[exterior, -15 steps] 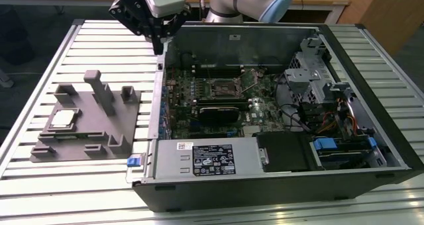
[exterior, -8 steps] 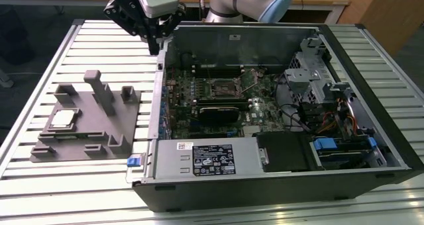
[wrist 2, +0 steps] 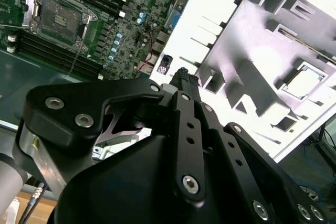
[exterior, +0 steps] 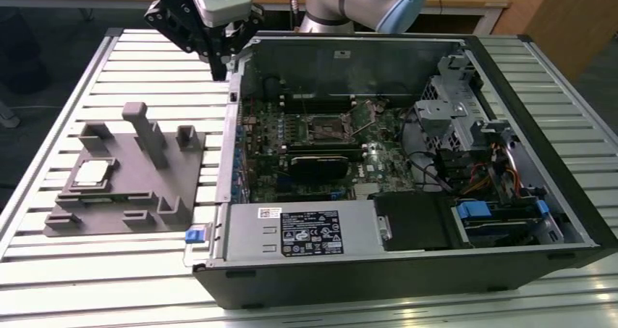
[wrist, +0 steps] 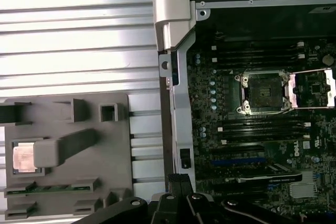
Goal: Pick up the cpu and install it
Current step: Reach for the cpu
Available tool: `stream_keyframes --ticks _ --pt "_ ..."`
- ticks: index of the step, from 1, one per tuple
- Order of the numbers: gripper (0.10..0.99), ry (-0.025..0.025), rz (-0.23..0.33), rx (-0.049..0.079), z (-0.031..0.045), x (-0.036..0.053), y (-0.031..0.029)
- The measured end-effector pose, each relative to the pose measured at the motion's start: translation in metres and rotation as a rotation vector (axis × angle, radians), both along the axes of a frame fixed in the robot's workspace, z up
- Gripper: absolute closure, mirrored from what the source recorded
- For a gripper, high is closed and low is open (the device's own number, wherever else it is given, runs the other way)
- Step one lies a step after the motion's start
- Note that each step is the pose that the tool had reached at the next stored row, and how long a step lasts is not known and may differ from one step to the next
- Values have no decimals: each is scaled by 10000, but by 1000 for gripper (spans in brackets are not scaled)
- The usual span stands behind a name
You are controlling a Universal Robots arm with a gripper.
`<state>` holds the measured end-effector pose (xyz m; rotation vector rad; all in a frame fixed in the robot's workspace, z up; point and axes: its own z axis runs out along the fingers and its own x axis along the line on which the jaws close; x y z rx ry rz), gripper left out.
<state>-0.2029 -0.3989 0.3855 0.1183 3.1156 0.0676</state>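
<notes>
Up by a corner of the open black computer case (exterior: pixel 406 277), the black pincer (exterior: pixel 220 69) hangs closed and empty, well apart from the silver-topped square cpu (exterior: pixel 94 171) lying in the grey plastic tray (exterior: pixel 106 216) on the slatted counter (exterior: pixel 97 270); the pick-up seems unbegun, calling for an opened grip squarely above it.

Legible txt "DELL" on motherboard, white label (exterior: pixel 311 232) on PSU (exterior: pixel 243 237) unreadable

Robotics lab: slatted alu bench (exterior: pixel 145 67) w/ opened PC case (exterior: pixel 386 281), robot arm (exterior: pixel 357 2).
</notes>
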Motion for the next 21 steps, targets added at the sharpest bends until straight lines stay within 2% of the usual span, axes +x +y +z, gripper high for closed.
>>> stream_keyframes --ticks 21 --pt "980 12 1 0 -18 -138 0"
